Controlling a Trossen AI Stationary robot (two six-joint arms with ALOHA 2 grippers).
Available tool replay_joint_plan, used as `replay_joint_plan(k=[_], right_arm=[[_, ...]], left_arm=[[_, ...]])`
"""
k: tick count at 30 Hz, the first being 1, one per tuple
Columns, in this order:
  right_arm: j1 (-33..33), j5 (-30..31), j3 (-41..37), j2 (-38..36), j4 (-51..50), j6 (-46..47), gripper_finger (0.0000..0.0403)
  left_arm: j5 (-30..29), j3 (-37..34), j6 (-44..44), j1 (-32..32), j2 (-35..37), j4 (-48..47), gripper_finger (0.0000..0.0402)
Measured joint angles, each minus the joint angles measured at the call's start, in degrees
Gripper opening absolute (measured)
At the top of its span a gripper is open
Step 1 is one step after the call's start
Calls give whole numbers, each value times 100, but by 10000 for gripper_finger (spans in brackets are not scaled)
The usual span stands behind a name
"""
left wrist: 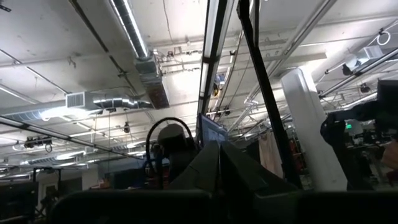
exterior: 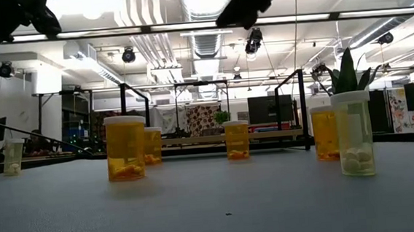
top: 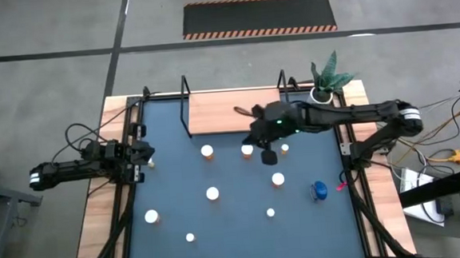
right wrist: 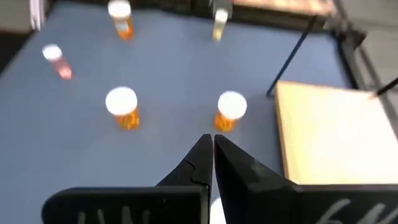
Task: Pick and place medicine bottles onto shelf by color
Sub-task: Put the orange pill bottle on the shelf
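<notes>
High view: dark-blue rectangular tabletop mat (top: 236, 225) carries small round orange medicine bottles with white caps (top: 212, 194), scattered well apart, and one blue round bottle (top: 320, 191) near the mat's right edge.
Shelf: flat light-wood board with black wire ends (top: 213, 114) lies along the mat's far edge; no bottle stands on it.
Right gripper (top: 260, 145): reaches over the mat just in front of the board, above a white-capped bottle (top: 247, 150), fingers together, holding nothing.
Left gripper (top: 145, 152): waits at the mat's left edge, fingers together.
Corner: green spiky plant in a white pot (top: 323, 87) stands at the far right.

Low view: four orange bottles (exterior: 125, 148) stand upright on the mat; a paler one with white pills (exterior: 355, 133) is nearest on the right, and the wooden board (exterior: 267, 134) shows behind them.

Left wrist view: camera looks up at ceiling pipes; own dark fingers (left wrist: 211, 168) meet.

Right wrist view: closed dark fingers (right wrist: 211, 163) hang over the mat, near two white-capped orange bottles (right wrist: 231, 111), with the light board (right wrist: 336, 134) beside them.
</notes>
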State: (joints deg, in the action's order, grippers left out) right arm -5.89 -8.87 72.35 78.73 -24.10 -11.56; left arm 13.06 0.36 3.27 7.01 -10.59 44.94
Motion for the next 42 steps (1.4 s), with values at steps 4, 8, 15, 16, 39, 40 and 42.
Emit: replay_joint_plan(k=[4, 8, 15, 16, 39, 40, 42], right_arm=[[0, 367, 445, 505, -699, -72, 9], [-4, 450, 761, 998, -1247, -151, 15], [-13, 566, 1262, 1665, -1854, 10, 99], [-13, 684, 1302, 1736, -1890, 49, 117], [-42, 1307, 992, 2073, -2014, 272, 356], [-42, 1307, 991, 2073, -1972, 272, 355], [-42, 1307, 987, 2073, -1971, 267, 353]], left_arm=[[0, 0, 0, 0, -15, -1, 0], [0, 0, 0, 0, -11, 6, 0], [0, 0, 2, 0, -15, 3, 0], [0, 0, 1, 0, -15, 1, 0], [-1, 0, 2, 0, -25, -43, 0], [-1, 0, 2, 0, -26, -43, 0], [0, 0, 2, 0, -26, -43, 0]])
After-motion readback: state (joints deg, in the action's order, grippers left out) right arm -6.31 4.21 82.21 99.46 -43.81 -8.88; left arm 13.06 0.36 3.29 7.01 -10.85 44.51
